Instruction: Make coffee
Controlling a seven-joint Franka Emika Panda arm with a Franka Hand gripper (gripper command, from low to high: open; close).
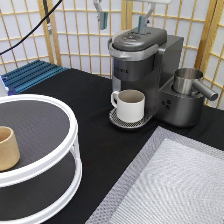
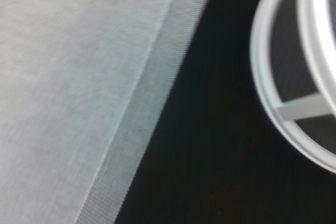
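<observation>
My gripper (image 1: 122, 21) hangs at the exterior view's top, just above the closed lid of the grey coffee machine (image 1: 142, 55). Its two teal-tipped fingers (image 1: 102, 19) stand wide apart with nothing between them, so it is open and empty. A white handled mug (image 1: 129, 105) stands on the machine's round drip tray (image 1: 120, 121) under the spout. The coffee pod is not in view in either picture. The wrist view shows none of the task's things.
A white two-tier turntable (image 1: 50, 150) fills the exterior view's left, with a tan handleless cup (image 1: 7, 148) on its upper shelf; its rim (image 2: 285, 110) shows in the wrist view. A grey mat (image 1: 175, 185) (image 2: 67, 100) lies at the bottom right. A steel milk frother (image 1: 189, 82) sits beside the machine. A blue rack (image 1: 30, 75) lies behind.
</observation>
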